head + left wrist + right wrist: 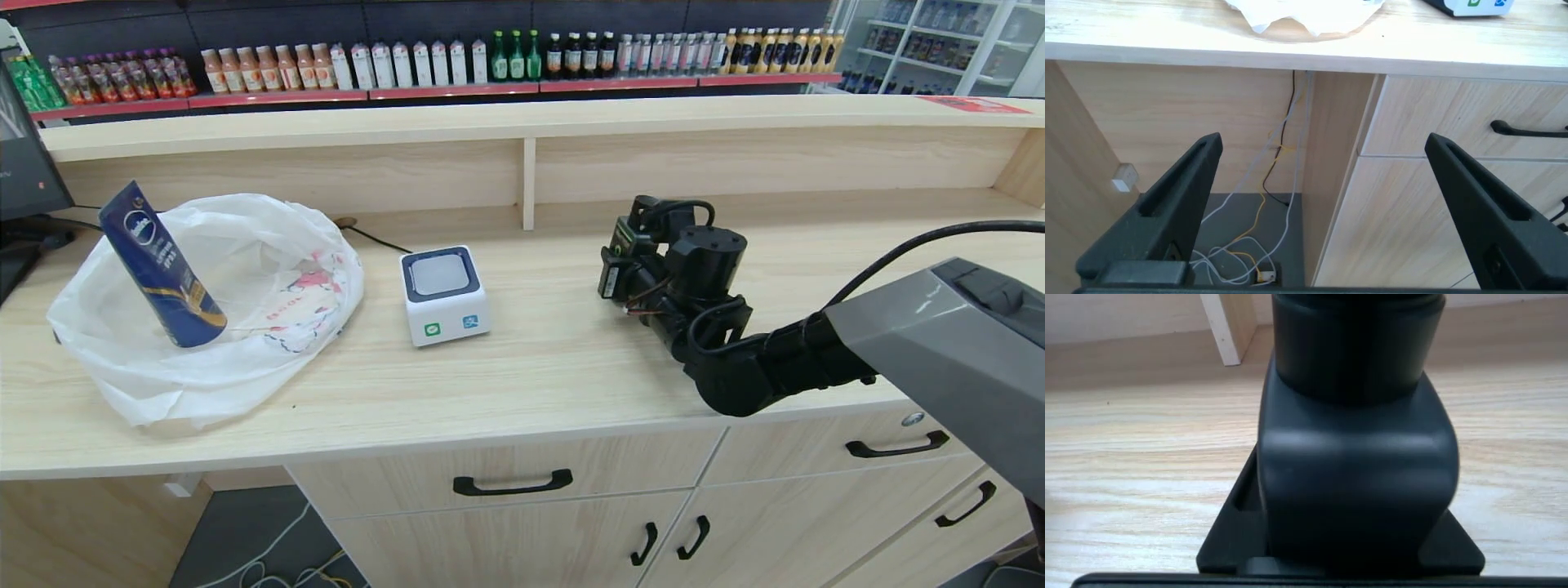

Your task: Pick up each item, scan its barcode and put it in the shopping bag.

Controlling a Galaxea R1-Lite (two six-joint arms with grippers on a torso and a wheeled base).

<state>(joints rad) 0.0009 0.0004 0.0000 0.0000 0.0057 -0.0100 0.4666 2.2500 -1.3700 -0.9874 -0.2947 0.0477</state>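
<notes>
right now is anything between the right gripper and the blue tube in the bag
Yes. The white scanner sits on the counter roughly between the right gripper and the blue tube, which stands tilted inside the shopping bag.

On my surface [571,359] I count one shopping bag [269,237], one blue tube [159,265] inside it, and one scanner [443,296] at the bag's three o'clock.
</notes>
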